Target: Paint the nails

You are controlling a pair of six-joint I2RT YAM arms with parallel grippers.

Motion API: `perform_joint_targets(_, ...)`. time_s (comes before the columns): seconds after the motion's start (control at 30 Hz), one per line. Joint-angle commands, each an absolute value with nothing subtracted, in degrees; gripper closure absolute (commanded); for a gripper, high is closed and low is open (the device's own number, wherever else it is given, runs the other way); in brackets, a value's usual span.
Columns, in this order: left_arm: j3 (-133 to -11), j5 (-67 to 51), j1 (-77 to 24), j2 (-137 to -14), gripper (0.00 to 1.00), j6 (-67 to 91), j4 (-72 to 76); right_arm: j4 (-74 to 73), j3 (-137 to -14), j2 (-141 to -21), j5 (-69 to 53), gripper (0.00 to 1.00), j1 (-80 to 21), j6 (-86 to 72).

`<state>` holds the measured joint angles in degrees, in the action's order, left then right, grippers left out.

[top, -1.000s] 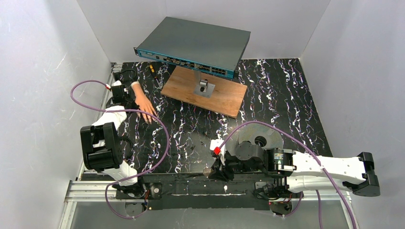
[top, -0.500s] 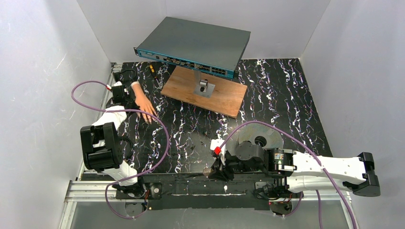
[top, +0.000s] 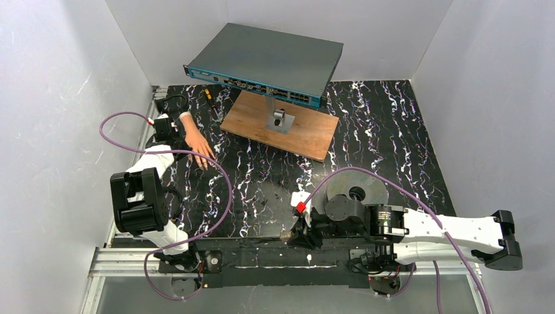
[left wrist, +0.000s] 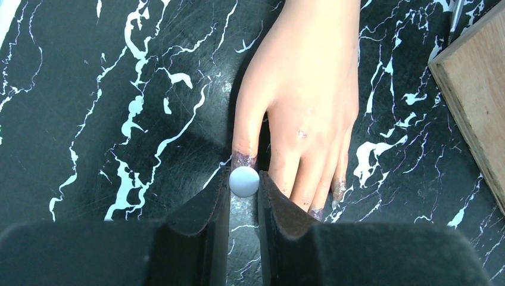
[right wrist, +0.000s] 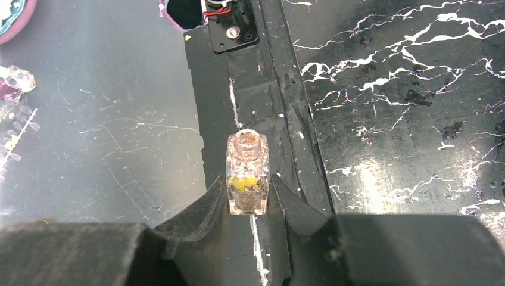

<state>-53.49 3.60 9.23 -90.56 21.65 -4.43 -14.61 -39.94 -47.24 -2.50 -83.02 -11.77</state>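
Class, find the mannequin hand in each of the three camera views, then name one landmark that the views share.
Top external: the mannequin hand lies upper left, left of the wooden board.
Left wrist: upper centre, fingertips pointing down toward the pale cap in the left gripper.
Right wrist: not in view; the right gripper holds a bottle.
Shared landmark: the black marbled tabletop.

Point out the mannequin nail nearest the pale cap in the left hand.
The thumbnail, just above the pale cap pinched in the left hand; the other fingers' nails lie off to its right.
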Motion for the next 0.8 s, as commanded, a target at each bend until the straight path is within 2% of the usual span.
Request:
perform_joint_targets(0.0,-53.58,3.18,8.89,-90.16,1.0,21.18,-6.89,-11.34,-39.79,-45.79,-2.08,0.99,-83.5,-11.8)
perform_joint_targets(0.77,-53.17,3.46,7.82,-88.04,1.0,21.19,-11.26,-12.33,-39.56,-42.79,-1.74,0.99,-83.47,-12.16)
